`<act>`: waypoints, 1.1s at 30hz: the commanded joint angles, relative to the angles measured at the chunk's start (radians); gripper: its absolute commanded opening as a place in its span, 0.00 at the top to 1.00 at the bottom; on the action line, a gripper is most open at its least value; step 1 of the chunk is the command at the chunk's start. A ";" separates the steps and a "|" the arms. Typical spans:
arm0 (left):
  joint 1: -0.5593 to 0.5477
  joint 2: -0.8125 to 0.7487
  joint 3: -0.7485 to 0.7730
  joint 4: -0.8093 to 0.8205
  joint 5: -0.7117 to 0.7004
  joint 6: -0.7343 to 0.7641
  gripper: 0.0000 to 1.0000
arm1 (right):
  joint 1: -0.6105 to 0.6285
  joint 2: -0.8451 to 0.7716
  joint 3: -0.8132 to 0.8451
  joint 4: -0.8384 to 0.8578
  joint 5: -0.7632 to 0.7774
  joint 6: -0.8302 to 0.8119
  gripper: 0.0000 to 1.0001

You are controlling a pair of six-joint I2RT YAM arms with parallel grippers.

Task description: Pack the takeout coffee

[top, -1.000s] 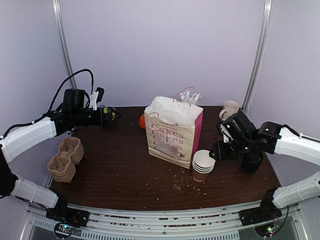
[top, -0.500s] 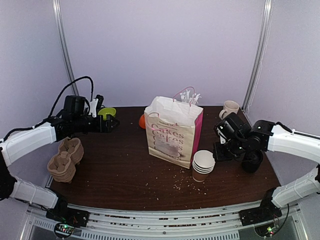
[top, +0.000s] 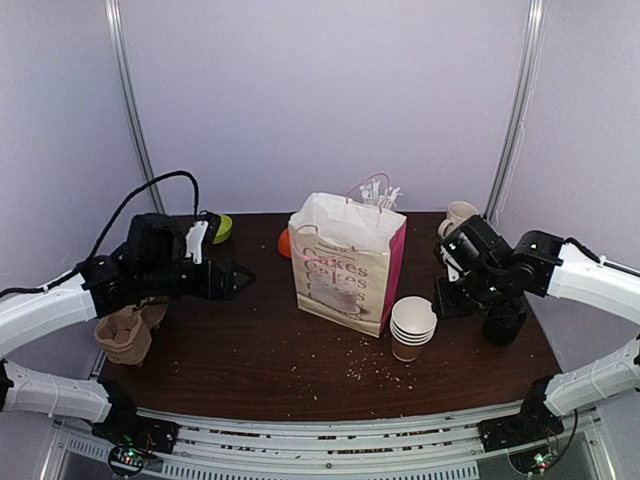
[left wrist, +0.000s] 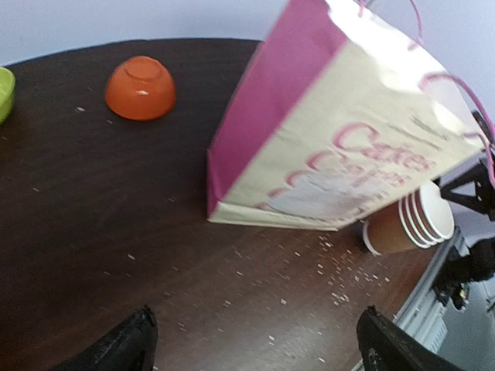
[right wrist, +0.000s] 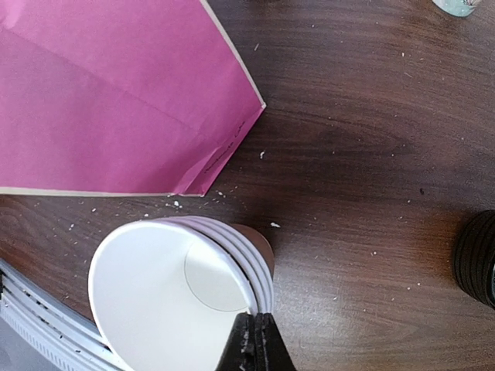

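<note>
The right claw (right wrist: 251, 340) is pinched fully shut, its tips right at the near rim of the stack of kraft cups (right wrist: 182, 294). Whether a paper wall sits between them I cannot tell. The stack stands upright, mouths up and with no lid on, on the tabletop (right wrist: 371, 139) just beside the pink side of the paper bag (right wrist: 116, 93). I reckon any lift must go straight up along the cups' axis. The left claw (left wrist: 255, 348) gapes wide, well apart on the bag's far side, so the right arm is plainly nearer.
</note>
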 commanded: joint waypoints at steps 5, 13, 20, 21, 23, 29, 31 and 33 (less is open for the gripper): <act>-0.332 -0.016 -0.089 0.062 -0.150 -0.258 0.07 | 0.030 -0.074 0.021 -0.045 -0.168 0.015 1.00; -0.485 0.124 -0.087 0.176 -0.133 -0.282 0.08 | 0.128 -0.071 -0.066 0.103 -0.222 0.081 1.00; -0.487 0.238 -0.088 0.356 0.029 -0.293 0.08 | 0.207 -0.042 -0.122 0.194 -0.145 0.114 1.00; -0.487 0.259 -0.083 0.372 0.044 -0.291 0.08 | 0.216 -0.038 -0.130 0.208 -0.136 0.121 1.00; -0.487 0.290 -0.087 0.419 0.074 -0.299 0.08 | 0.232 -0.036 -0.144 0.239 -0.116 0.134 1.00; -0.487 0.388 -0.119 0.582 0.167 -0.332 0.10 | 0.251 -0.044 -0.192 0.299 -0.067 0.172 1.00; -0.487 0.406 -0.121 0.610 0.184 -0.336 0.10 | 0.254 -0.049 -0.202 0.310 -0.056 0.185 1.00; -0.487 0.416 -0.123 0.637 0.196 -0.339 0.10 | 0.255 -0.051 -0.208 0.326 -0.050 0.192 1.00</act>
